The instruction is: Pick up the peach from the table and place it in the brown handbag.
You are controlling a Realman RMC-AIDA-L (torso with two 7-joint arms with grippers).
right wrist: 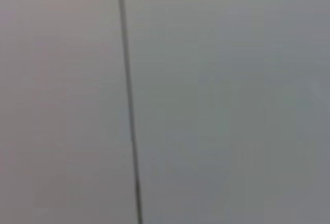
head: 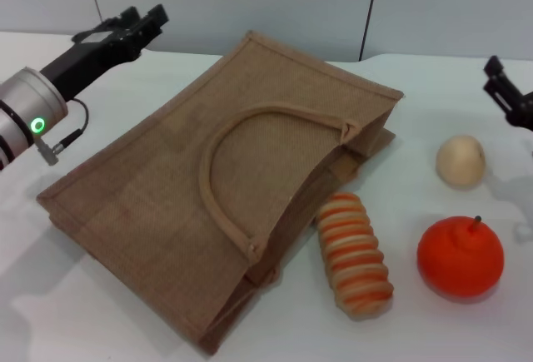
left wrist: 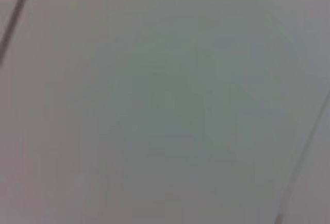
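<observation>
left gripper (head: 150, 21) raised over the table's (head: 75, 312) far left, jaw state cannot be told | brown handbag (head: 166, 204) flat at centre | striped bread (head: 356, 254), beige fruit (head: 460, 161), orange fruit (head: 460, 258) right of it | peach not visible | right gripper (head: 500, 83) at right edge, cannot tell

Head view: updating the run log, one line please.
left gripper raised, far-left | right gripper right edge | brown handbag lying flat | peach unseen
</observation>
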